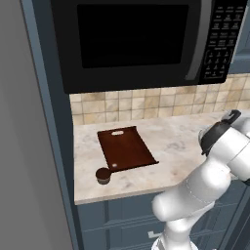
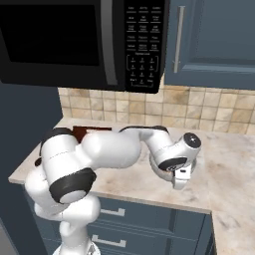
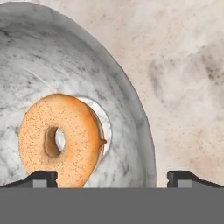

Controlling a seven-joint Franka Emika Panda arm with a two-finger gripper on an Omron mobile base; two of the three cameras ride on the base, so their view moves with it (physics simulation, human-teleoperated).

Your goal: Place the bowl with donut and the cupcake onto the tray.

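Bowl [image 3: 65, 87] on counter right of tray [image 1: 126, 147], donut [image 3: 61, 140] inside. Gripper [image 3: 112, 179] spread wide, straddling bowl rim. Judgement: drop lower, seat rim deep between fingers, avoid pinching donut, then close.

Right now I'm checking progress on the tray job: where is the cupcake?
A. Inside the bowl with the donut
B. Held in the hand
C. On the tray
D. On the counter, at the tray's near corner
D: the cupcake sits on the counter just off the near corner of the tray, which carries nothing.
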